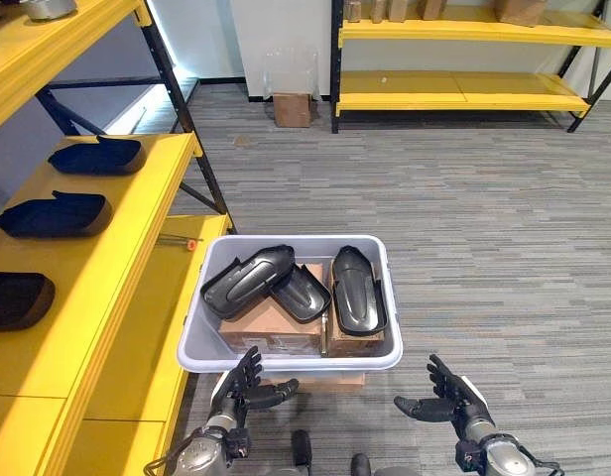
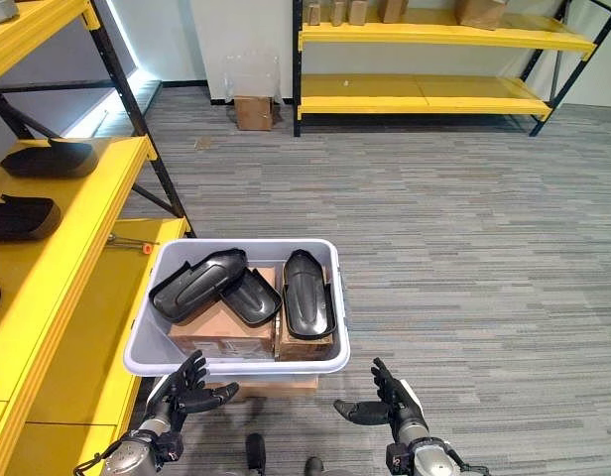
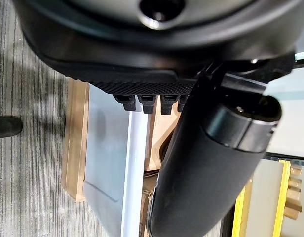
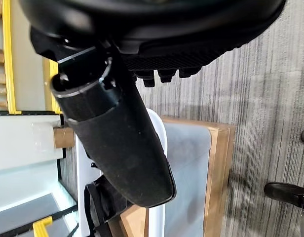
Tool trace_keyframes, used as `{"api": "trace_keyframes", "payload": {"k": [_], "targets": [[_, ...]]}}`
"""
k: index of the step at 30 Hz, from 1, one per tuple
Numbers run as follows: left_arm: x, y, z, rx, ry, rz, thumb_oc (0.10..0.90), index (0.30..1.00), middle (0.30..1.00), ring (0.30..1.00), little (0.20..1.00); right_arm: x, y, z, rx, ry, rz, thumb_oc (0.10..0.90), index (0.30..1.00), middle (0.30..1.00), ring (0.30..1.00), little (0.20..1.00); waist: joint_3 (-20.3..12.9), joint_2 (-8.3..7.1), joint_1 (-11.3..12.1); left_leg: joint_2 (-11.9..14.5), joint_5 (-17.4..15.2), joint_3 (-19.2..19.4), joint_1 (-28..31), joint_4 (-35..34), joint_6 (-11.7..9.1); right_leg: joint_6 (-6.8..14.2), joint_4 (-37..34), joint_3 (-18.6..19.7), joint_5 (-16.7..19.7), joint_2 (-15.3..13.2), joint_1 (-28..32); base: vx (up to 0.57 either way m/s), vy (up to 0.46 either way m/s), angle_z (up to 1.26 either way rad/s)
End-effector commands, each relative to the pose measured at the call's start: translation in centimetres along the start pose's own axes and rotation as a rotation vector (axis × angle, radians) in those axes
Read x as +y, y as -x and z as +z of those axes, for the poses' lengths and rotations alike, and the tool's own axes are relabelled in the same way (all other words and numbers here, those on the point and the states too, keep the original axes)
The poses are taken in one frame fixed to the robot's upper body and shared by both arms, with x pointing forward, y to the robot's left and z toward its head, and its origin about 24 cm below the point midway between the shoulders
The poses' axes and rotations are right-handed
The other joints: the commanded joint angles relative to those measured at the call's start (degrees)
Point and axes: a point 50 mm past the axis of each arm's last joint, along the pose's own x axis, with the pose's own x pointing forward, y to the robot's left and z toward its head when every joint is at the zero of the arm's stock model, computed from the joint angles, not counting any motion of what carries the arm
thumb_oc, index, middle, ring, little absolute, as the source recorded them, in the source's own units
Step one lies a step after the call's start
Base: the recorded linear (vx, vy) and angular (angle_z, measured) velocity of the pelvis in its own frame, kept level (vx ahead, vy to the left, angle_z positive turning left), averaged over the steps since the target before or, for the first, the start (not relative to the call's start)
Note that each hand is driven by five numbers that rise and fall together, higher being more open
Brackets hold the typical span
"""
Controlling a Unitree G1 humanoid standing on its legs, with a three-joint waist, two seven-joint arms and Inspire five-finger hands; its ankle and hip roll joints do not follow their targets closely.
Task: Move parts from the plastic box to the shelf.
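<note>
A grey plastic box [image 1: 214, 260] stands on a low wooden base in front of me. Inside lie three black moulded parts: one at the left [image 1: 248, 279], a smaller one in the middle [image 1: 303, 294] and a long one at the right [image 1: 356, 290], resting on brown cartons [image 1: 271, 329]. My left hand [image 1: 244, 388] hovers open just below the box's near rim [image 3: 133, 163]. My right hand [image 1: 446, 401] is open over the carpet at the box's near right corner. Neither hand holds anything. The yellow shelf [image 1: 127, 248] at my left carries three black parts [image 1: 56, 214].
A small orange-tipped tool [image 1: 179, 240] lies on the lower yellow shelf board beside the box. Another yellow rack [image 1: 464, 91] stands at the far wall, with a cardboard carton [image 1: 292, 109] on the floor near it. Grey carpet stretches wide to the right of the box.
</note>
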Motion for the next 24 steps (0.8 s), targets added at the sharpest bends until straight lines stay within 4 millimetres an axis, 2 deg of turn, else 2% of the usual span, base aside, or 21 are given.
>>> {"api": "trace_keyframes", "payload": {"k": [1, 3, 4, 7, 8, 10, 11, 12, 14, 15, 17, 19, 24], "targets": [[-0.4, -1.1, 5.1, -0.231, -0.001, -0.027, 0.900, 1.000, 1.000, 1.000, 1.000, -1.4, -0.4, 5.5, -0.258, 0.022, -0.022, 0.900, 1.000, 1.000, 1.000, 1.000, 1.5, -2.78, -0.3, 2.3, -11.6, 3.2, -0.3, 15.8, -1.6, 3.2, -0.3, 1.4, -0.7, -1.6, -1.1, -0.04, -0.094, 0.45], [-0.3, -1.0, 4.9, -0.225, 0.005, -0.021, 0.900, 1.000, 1.000, 1.000, 1.000, -1.5, -0.4, 5.3, -0.250, 0.019, -0.026, 0.900, 1.000, 1.000, 1.000, 1.000, 1.8, -2.91, -0.1, 4.4, -10.8, 2.9, -1.7, 16.6, -1.5, 2.7, 0.2, 1.4, -1.3, -1.7, -0.9, 0.00, -0.043, 0.19], [-0.3, -1.0, 4.9, -0.225, 0.005, -0.021, 0.900, 1.000, 1.000, 1.000, 1.000, -1.5, -0.4, 5.3, -0.250, 0.019, -0.026, 0.900, 1.000, 1.000, 1.000, 1.000, 1.8, -2.91, -0.1, 4.4, -10.8, 2.9, -1.7, 16.6, -1.5, 2.7, 0.2, 1.4, -1.3, -1.7, -0.9, 0.03, 0.000, -0.05], [0.0, -0.9, 4.9, -0.226, 0.003, -0.007, 0.900, 1.000, 1.000, 1.000, 1.000, -1.6, -0.3, 5.4, -0.256, 0.015, -0.030, 0.900, 1.000, 1.000, 1.000, 1.000, 1.2, -3.22, 0.0, 9.8, -6.9, 0.6, -1.0, 11.0, -2.3, 3.1, 1.3, 1.2, -2.3, -2.6, -1.6, 0.08, 0.075, 0.02], [-0.1, -1.0, 5.2, -0.233, 0.010, -0.002, 0.900, 1.000, 1.000, 1.000, 1.000, -1.9, -0.3, 5.6, -0.262, 0.025, -0.049, 0.900, 1.000, 1.000, 1.000, 1.000, 1.0, -1.71, -0.6, 15.8, -0.7, 1.3, 0.3, 2.6, -4.8, 3.7, 3.6, 1.1, -4.3, -2.6, -2.9, 0.13, 0.190, 0.05], [-0.2, -1.0, 5.2, -0.235, 0.011, -0.003, 0.900, 1.000, 1.000, 1.000, 1.000, -2.0, -0.2, 5.7, -0.267, 0.026, -0.053, 0.900, 1.000, 1.000, 1.000, 1.000, 0.9, -1.17, -0.6, 16.4, 0.1, 2.4, 1.3, 0.8, -5.2, 3.8, 4.1, 1.2, -4.6, -2.6, -3.2, 0.10, 0.178, 0.06], [-0.4, -1.2, 5.2, -0.234, 0.016, -0.011, 0.900, 1.000, 1.000, 1.000, 1.000, -2.3, -0.2, 6.0, -0.276, 0.039, -0.067, 0.900, 1.000, 1.000, 1.000, 1.000, 0.4, 0.37, -1.2, 17.2, -0.1, 4.4, 3.0, -1.7, -6.0, 4.3, 5.5, 0.5, -5.7, -3.0, -3.6, 0.07, 0.144, 0.05], [-0.4, -1.2, 5.2, -0.233, 0.016, -0.012, 0.900, 1.000, 1.000, 1.000, 1.000, -2.3, -0.2, 6.0, -0.276, 0.039, -0.067, 0.900, 1.000, 1.000, 1.000, 1.000, 0.4, 0.39, -1.2, 17.2, -0.1, 4.5, 3.2, -1.9, -6.0, 4.3, 5.6, 0.6, -5.7, -2.9, -3.6, 0.11, 0.218, -0.02], [-0.5, -1.2, 5.3, -0.238, 0.009, -0.020, 0.900, 1.000, 1.000, 1.000, 1.000, -2.4, 0.0, 6.3, -0.294, 0.034, -0.078, 0.900, 1.000, 1.000, 1.000, 1.000, -0.1, 1.51, -1.6, 17.3, 0.2, 5.3, 3.3, -2.8, -6.6, 4.6, 6.1, 0.2, -5.8, -3.4, -3.5, 0.12, 0.223, 0.07], [-0.5, -1.2, 5.2, -0.237, 0.001, -0.025, 0.900, 1.000, 1.000, 1.000, 1.000, -2.4, 0.0, 6.5, -0.307, 0.016, -0.081, 0.900, 1.000, 1.000, 1.000, 1.000, -0.1, 1.67, -1.6, 16.5, -0.9, 5.8, 3.9, -2.2, -6.5, 5.2, 6.2, -0.1, -5.8, -4.7, -2.6, 0.21, 0.373, 0.22], [-0.4, -1.1, 5.1, -0.228, -0.015, -0.038, 0.900, 1.000, 1.000, 1.000, 1.000, -2.3, -0.1, 6.8, -0.316, 0.018, -0.084, 0.900, 1.000, 1.000, 1.000, 1.000, -0.6, 1.35, -1.2, 14.5, -2.8, 6.5, 4.1, -1.1, -6.0, 6.7, 4.7, -0.4, -4.7, -7.1, -0.5, 0.18, 0.302, 0.17], [-0.4, -1.0, 5.1, -0.231, -0.019, -0.042, 0.900, 1.000, 1.000, 1.000, 1.000, -2.2, 0.0, 7.0, -0.325, 0.012, -0.080, 0.900, 1.000, 1.000, 1.000, 1.000, -0.8, 1.16, -1.1, 13.7, -3.4, 6.6, 4.2, -0.9, -5.8, 7.3, 3.8, -0.4, -4.2, -8.1, 0.3, 0.09, 0.167, 0.09], [-0.1, -1.0, 5.5, -0.241, -0.035, -0.039, 0.900, 1.000, 1.000, 1.000, 1.000, -2.9, 0.4, 9.5, -0.426, 0.095, -0.133, 0.900, 1.000, 1.000, 1.000, 1.000, -1.3, 0.34, -0.7, 10.2, -6.4, 7.2, 3.0, 0.6, -4.3, 9.6, 0.4, -0.6, -1.9, -11.9, 1.3, 0.08, 0.219, 0.01]]}}
